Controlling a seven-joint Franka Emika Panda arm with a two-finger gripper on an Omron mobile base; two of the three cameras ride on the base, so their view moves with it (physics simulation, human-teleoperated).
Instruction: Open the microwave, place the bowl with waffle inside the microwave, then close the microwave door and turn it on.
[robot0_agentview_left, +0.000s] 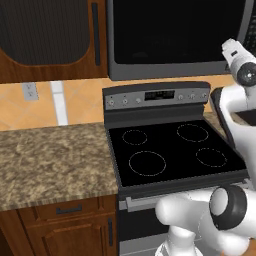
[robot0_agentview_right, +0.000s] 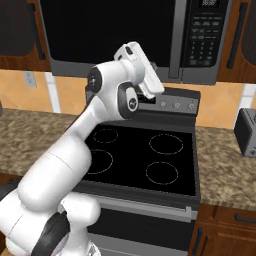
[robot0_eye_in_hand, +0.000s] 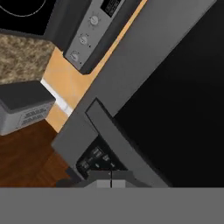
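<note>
The microwave (robot0_agentview_left: 175, 30) hangs above the stove, its dark glass door (robot0_agentview_right: 110, 30) shut. The long grey bar handle (robot0_agentview_right: 175, 40) runs down the door's right side, beside the button panel (robot0_agentview_right: 202, 35). My hand (robot0_agentview_right: 150, 80) is raised in front of the microwave's lower edge, left of the handle. In the hand view the gripper (robot0_eye_in_hand: 110, 178) looks shut and holds nothing. It sits close to the handle (robot0_eye_in_hand: 120, 140) and the buttons (robot0_eye_in_hand: 94, 157), with the black glass (robot0_eye_in_hand: 175, 87) beyond. The bowl is out of view.
A black four-ring stove (robot0_agentview_left: 170, 150) with a knob panel (robot0_agentview_right: 175, 104) lies under my arm. Granite counter (robot0_agentview_left: 50, 160) spreads to the left. A grey toaster (robot0_agentview_right: 246, 131) stands on the right counter. A wooden cabinet (robot0_agentview_left: 50, 40) flanks the microwave on the left.
</note>
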